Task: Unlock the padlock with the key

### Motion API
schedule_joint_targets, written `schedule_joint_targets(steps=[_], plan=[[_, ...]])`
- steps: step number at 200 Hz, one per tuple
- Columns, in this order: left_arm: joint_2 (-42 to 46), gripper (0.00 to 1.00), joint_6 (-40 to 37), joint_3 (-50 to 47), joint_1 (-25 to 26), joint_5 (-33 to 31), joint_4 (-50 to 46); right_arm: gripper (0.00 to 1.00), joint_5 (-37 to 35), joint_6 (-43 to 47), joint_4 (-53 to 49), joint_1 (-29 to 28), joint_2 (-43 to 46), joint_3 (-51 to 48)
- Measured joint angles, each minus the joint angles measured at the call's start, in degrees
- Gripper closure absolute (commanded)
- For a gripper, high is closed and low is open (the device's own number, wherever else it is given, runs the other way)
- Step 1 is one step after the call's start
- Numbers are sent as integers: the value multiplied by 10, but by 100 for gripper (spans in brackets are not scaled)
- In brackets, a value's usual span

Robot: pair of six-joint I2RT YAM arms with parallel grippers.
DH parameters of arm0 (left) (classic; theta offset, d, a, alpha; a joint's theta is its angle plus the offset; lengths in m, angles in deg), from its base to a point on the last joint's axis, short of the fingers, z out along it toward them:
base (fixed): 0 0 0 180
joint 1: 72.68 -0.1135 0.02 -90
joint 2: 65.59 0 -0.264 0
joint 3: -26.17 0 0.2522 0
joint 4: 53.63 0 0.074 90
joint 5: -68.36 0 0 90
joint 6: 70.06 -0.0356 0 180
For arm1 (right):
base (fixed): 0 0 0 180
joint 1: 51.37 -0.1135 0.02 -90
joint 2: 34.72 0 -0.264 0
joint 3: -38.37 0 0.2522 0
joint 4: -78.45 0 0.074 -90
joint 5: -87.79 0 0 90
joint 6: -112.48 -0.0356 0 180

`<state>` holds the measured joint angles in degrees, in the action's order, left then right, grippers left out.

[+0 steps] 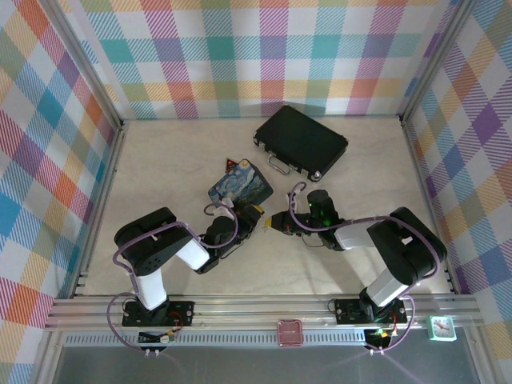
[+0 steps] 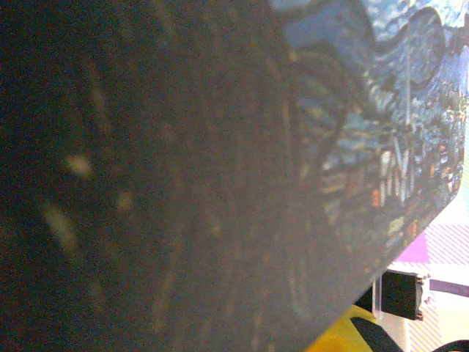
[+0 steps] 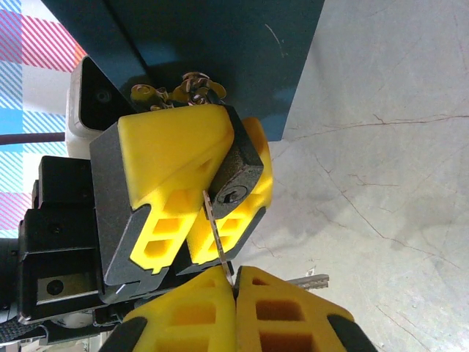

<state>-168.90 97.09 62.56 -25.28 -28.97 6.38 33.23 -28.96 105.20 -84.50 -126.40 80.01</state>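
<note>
Pale marbled table [image 1: 160, 168], checked walls around. Near its middle, the left gripper [image 1: 254, 216] clamps the padlock [image 3: 240, 170], keyhole facing outward. The right gripper [image 3: 236, 293] is closed on the key [image 3: 218, 236], its tip just beside the keyhole.

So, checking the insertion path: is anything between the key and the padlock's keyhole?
Nothing visible. The padlock, clamped by the left gripper, shows its keyhole uncovered; the key in the right gripper ends just beside it.
</note>
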Motion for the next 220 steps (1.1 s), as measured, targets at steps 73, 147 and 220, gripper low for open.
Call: schedule_joint_targets(steps=[73,147,220], plan=[[1,100,0,0,0,-4,-2,100,-3,3,-8,0,6,0],[2,100,-1,0,2,-4,-5,100,-5,9,-10,0,12,-10],[2,100,0,0,2,-4,-5,100,-12,10,-26,0,26,-24]])
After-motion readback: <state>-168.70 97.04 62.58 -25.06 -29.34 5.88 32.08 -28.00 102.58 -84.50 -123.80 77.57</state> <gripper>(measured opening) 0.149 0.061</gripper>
